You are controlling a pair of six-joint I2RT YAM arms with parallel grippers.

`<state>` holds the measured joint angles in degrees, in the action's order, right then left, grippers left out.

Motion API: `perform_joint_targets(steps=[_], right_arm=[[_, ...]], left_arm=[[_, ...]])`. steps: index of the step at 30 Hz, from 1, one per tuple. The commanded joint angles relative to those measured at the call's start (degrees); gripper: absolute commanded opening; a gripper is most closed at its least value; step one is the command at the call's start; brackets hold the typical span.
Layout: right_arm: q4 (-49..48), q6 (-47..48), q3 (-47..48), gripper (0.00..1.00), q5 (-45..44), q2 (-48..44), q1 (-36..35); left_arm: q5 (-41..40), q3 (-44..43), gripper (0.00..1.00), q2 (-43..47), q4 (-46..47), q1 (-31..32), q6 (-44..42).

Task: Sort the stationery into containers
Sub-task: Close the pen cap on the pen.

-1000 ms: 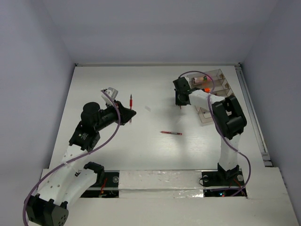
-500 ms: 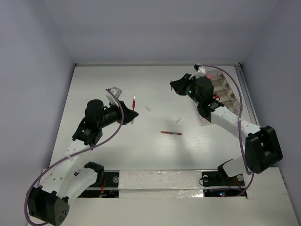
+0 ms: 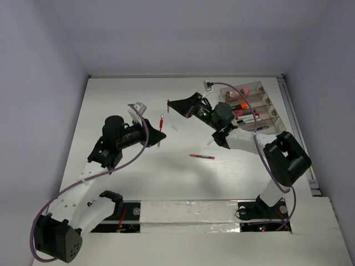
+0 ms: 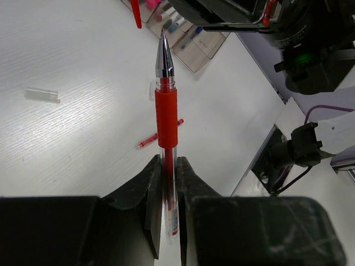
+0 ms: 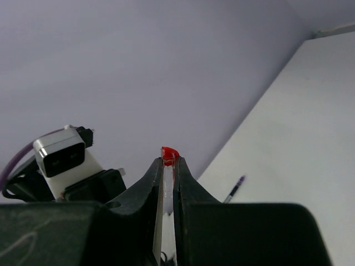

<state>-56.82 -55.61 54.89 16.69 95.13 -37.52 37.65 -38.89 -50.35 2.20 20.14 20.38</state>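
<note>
My left gripper (image 4: 168, 166) is shut on a red pen (image 4: 166, 111) that points up and away from it, metal tip bare; from above the red pen (image 3: 161, 122) sticks out of the left gripper (image 3: 157, 137). My right gripper (image 5: 168, 164) is shut on a small red-ended pen cap (image 5: 169, 153). It hangs in the air just beyond the pen's tip, where the cap (image 3: 168, 103) shows at the right gripper (image 3: 171, 105). The clear organiser (image 3: 265, 98) at the far right holds pink and orange items. A second red pen (image 3: 201, 157) lies mid-table.
Two small clear pieces (image 3: 175, 127) (image 3: 209, 142) lie on the white table between the arms. The left gripper's red pen (image 5: 236, 188) shows in the right wrist view. The organiser (image 4: 206, 51) shows behind the pen tip.
The right arm swung left from beside the organiser to hover near the left gripper, cap in its jaws. The left gripper shifted slightly right with its red pen.
</note>
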Motion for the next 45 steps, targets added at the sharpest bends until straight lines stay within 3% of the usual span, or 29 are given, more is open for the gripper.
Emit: perform_joint_targets(steps=[1,18,45], right_arm=[[-12.88,-5.56,3.90,0.00,2.12,1.54,-0.89],[-8.05,2.17,5.31,0.00,0.63,0.76,-5.90],[-9.54,5.25,4.08,0.00,0.71,0.40,-5.90]], left_arm=[[2.17,-0.39,0.00,0.60,3.34,-0.10,0.36],[1.11,-0.57,0.00,2.36,3.16,-0.10,0.18],[0.14,-0.31,0.00,4.20,3.78,-1.15,0.71]])
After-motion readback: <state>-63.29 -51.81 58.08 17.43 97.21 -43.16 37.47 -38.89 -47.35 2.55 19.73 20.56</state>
